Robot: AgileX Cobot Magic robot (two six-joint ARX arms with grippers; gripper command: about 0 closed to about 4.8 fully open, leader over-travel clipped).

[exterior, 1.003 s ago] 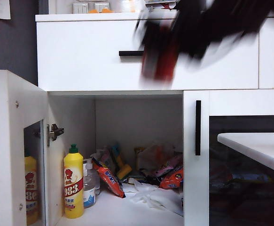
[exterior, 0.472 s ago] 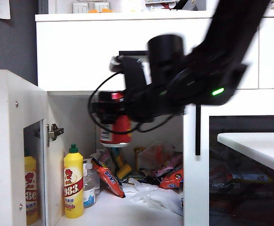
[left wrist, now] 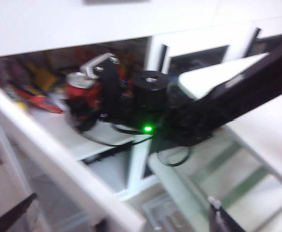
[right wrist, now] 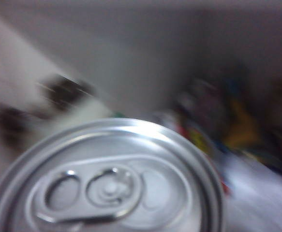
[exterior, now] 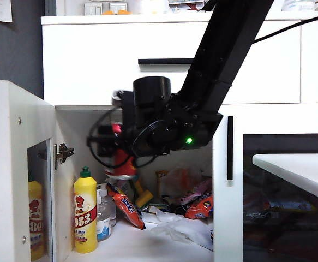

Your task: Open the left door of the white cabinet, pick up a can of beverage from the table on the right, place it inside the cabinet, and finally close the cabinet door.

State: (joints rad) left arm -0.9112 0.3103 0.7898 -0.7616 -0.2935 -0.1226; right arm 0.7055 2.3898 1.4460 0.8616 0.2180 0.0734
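Note:
The white cabinet (exterior: 93, 76) has its left door (exterior: 9, 164) swung wide open. In the exterior view my right gripper (exterior: 119, 155) is shut on the red can of beverage (exterior: 124, 165), held tilted in the cabinet's opening, above the clutter on its floor. The can's silver top (right wrist: 107, 186) fills the right wrist view; the fingers are hidden there. The left wrist view shows the can (left wrist: 78, 86) in the right gripper (left wrist: 90, 94) beyond the door's edge (left wrist: 58, 164). My left gripper (left wrist: 122, 205) hangs open and empty near that edge. The table (exterior: 300, 169) juts in at right.
Inside the cabinet stand a yellow bottle with green cap (exterior: 85, 210) and a clear bottle (exterior: 103, 218), with an orange packet (exterior: 127, 206), bags and a white cloth (exterior: 180, 226) beside them. The right door (exterior: 281, 191) is closed, its black handle (exterior: 229, 147) next to my right arm.
My right arm has come down and to the left with the can, from in front of the drawer to the cabinet's opening. The door has stayed open.

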